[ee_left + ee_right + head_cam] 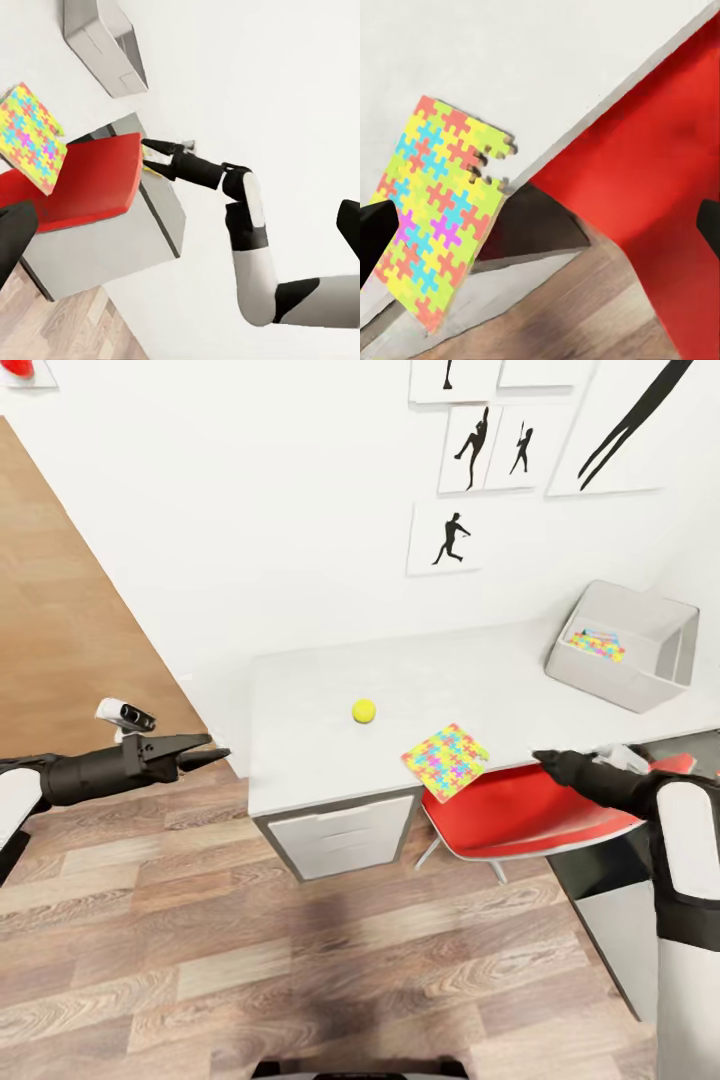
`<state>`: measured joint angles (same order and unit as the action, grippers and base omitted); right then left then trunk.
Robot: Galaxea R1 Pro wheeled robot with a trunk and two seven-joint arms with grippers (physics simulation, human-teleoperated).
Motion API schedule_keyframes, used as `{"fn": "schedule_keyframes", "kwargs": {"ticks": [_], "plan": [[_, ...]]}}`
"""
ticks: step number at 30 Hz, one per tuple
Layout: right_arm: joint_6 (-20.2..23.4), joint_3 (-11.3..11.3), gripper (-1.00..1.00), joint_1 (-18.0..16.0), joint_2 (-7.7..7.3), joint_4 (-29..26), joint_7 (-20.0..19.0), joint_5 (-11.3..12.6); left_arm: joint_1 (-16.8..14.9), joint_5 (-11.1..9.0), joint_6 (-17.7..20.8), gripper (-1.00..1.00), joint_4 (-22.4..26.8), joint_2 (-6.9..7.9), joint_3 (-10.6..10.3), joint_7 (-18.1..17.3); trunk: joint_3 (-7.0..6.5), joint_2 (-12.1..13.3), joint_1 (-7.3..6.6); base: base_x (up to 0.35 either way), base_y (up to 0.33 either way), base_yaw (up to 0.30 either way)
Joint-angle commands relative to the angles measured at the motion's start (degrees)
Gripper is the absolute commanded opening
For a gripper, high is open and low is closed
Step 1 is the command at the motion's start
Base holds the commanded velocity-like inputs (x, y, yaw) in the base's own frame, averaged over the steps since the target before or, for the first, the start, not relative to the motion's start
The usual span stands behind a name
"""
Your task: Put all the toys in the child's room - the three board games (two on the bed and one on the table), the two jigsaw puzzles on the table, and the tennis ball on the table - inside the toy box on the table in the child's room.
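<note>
1. A jigsaw puzzle (pixel 446 761) lies flat at the front edge of the tabletop (pixel 330 750), one corner jutting out past the edge above the red chair (pixel 520 810). In the right wrist view the same puzzle (pixel 439 217) shows its overhanging part, with a few pieces missing along one side.
2. The tennis ball (pixel 364 710) sits on the bare tabletop, near the puzzle but apart from it, toward the wall.
3. The toy box (pixel 625 645) stands at the far right end of the tabletop, by the wall, well apart from the ball. A second jigsaw puzzle (pixel 597 645) lies inside it (only a strip of its bright pieces shows over the wall of the box).
4. The right pincer (pixel 545 758) hangs just beside the overhanging puzzle, over the chair seat, not touching it. In the left wrist view its fingers (pixel 154 144) stand apart with nothing between them, and the right wrist view shows the two dark finger tips at opposite edges of the picture, so it is spread wide.
5. The left pincer (pixel 215 752) hangs over the wooden floor (pixel 300 980), off the left end of the tabletop and well apart from the ball. Its fingers stand wide apart, and it holds nothing.
6. White drawers (pixel 340 835) sit under the tabletop, and black figure prints (pixel 450 540) hang on the wall behind.
</note>
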<state>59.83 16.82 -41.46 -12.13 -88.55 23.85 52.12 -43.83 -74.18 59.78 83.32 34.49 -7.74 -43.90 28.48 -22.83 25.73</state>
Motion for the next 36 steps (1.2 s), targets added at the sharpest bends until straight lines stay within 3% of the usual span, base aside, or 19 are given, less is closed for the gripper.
{"fn": "schedule_keyframes", "kwargs": {"ticks": [1,3,4,6,8,9,10,11,13,18,22,26,32,36], "plan": [[0.17,0.74,1.00,2.35,-0.06,-0.75,-0.23,3.43,0.75,-0.08,0.22,1.00,-0.09,0.80,0.30,-0.73,-0.01,-0.08,0.05,0.000,-0.021,-0.127],[0.17,2.49,1.00,8.91,-0.54,-2.20,-4.44,12.16,3.90,-0.05,0.22,1.00,-0.30,3.12,2.02,-3.41,-0.18,-0.08,0.05,0.000,-0.011,-0.129],[0.17,2.76,1.00,10.30,-0.73,-2.40,-5.89,13.87,4.78,-0.03,0.22,1.00,-0.42,3.60,2.50,-4.24,-0.27,-0.08,0.05,0.000,-0.007,-0.130],[0.17,3.47,1.00,15.55,-1.29,-2.87,-13.98,18.39,8.47,0.22,0.22,1.00,-1.22,5.03,4.70,-7.81,-0.44,-0.08,0.05,0.000,-0.004,-0.128],[0.17,3.79,1.00,20.38,-1.41,-3.07,-26.41,20.25,12.12,0.50,0.22,1.00,-2.40,5.85,7.31,-10.89,-0.61,-0.08,0.05,0.000,-0.001,-0.124],[0.17,3.79,1.00,23.47,-1.17,-3.13,-37.17,20.72,14.98,0.60,0.22,1.00,-3.58,6.15,9.06,-12.38,-0.69,-0.08,0.05,0.000,-0.001,-0.122],[0.17,3.78,1.00,24.95,-1.05,-3.16,-42.88,20.82,16.59,0.64,0.21,1.00,-4.24,6.25,9.83,-12.96,-0.78,-0.08,0.05,0.000,0.000,-0.121],[0.08,3.75,1.00,26.15,-0.94,-3.17,-46.91,20.67,17.97,0.66,0.16,1.00,-4.73,6.25,10.35,-13.31,-0.86,-0.08,0.05,0.000,0.000,-0.120],[-2.68,3.59,1.00,28.62,-0.75,-3.19,-51.34,19.24,20.18,0.72,0.02,1.00,-5.41,6.03,10.84,-13.66,-1.03,-0.08,0.05,0.000,0.000,-0.119],[-10.59,2.08,1.00,34.71,-0.65,-3.15,-56.15,14.26,23.49,2.05,-1.17,1.00,-8.23,5.62,11.09,-13.87,-1.46,-0.08,0.05,0.000,0.000,-0.115],[-14.12,1.21,1.00,36.56,-0.68,-3.19,-62.06,12.69,24.28,3.00,-2.45,1.00,-10.35,5.45,11.13,-14.04,-1.81,-0.08,0.05,0.000,0.000,-0.072],[-16.05,1.06,1.00,36.95,-0.64,-3.07,-63.88,10.91,24.45,3.20,-2.81,1.00,-10.85,5.37,11.35,-14.07,-2.18,-0.08,0.05,0.000,0.000,-0.016],[-19.22,1.06,1.00,37.05,-0.55,-2.95,-64.99,3.03,24.49,3.25,-2.91,1.00,-10.82,5.07,11.40,-14.11,-2.69,-0.08,0.05,0.000,0.000,-0.002],[-19.57,1.03,1.00,37.06,-0.51,-2.94,-65.12,1.82,24.49,3.25,-2.91,1.00,-10.81,4.94,11.49,-14.24,-2.88,-0.08,0.05,0.000,0.000,0.000]]}}
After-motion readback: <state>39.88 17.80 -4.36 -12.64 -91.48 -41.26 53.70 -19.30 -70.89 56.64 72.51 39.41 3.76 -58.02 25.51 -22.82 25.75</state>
